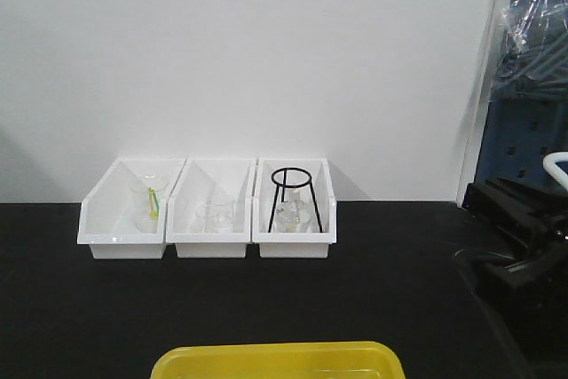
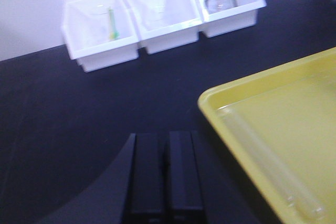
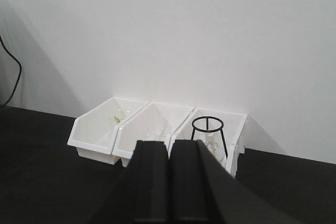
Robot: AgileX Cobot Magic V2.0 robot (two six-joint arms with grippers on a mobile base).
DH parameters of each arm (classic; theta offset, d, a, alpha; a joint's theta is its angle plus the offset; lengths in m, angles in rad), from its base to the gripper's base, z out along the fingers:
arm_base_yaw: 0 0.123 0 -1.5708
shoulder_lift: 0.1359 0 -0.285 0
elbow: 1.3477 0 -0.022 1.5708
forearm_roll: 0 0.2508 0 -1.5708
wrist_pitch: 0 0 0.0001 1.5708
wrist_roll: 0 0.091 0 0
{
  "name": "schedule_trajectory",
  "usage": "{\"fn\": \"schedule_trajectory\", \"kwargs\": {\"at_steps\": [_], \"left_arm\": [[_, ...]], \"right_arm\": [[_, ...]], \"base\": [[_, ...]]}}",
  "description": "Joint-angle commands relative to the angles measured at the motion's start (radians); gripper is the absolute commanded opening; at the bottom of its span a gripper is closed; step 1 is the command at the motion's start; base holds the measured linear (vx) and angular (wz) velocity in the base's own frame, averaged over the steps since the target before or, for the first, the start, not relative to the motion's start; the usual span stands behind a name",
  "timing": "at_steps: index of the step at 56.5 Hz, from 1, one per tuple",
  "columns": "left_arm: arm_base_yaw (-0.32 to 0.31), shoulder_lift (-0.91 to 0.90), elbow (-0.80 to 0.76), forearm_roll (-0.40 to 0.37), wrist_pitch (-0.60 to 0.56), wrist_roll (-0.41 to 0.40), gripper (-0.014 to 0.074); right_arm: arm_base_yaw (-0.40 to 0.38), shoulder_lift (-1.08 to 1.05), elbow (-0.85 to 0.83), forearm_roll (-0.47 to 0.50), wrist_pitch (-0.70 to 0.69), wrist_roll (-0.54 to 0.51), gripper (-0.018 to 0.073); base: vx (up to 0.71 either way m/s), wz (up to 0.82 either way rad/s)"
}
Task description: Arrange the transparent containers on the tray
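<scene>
Yellow plastic tray (image 2: 220,95) near, one clear glass tube (image 2: 273,166) lying inside; three white bins (image 1: 209,210) far hold glassware, right one a black wire ring stand (image 1: 293,197); both grippers (image 2: 159,177) (image 3: 169,182) closed, empty.

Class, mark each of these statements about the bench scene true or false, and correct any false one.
1. Three white bins stand side by side against the wall. True.
2. The black ring stand is in the leftmost bin. False: it is in the rightmost.
3. The tray is bright yellow. True.
4. The left hand holds a test tube. False: its fingers are together with nothing between them.
5. A test tube lies in the tray. True.
</scene>
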Motion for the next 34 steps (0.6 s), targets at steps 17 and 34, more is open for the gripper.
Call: {"fn": "schedule_trajectory", "kwargs": {"at_steps": [17, 34], "left_arm": [[0.096, -0.282, 0.259, 0.004, -0.088, 0.000, -0.0008], [0.096, -0.281, 0.259, 0.002, -0.095, 0.000, -0.0008]], "right_arm": [[-0.001, -0.013, -0.031, -0.010, -0.037, -0.003, -0.0011], [-0.001, -0.013, -0.031, -0.010, -0.037, -0.003, -0.0011]], "base": [[0.00, 0.00], [0.00, 0.00]]}}
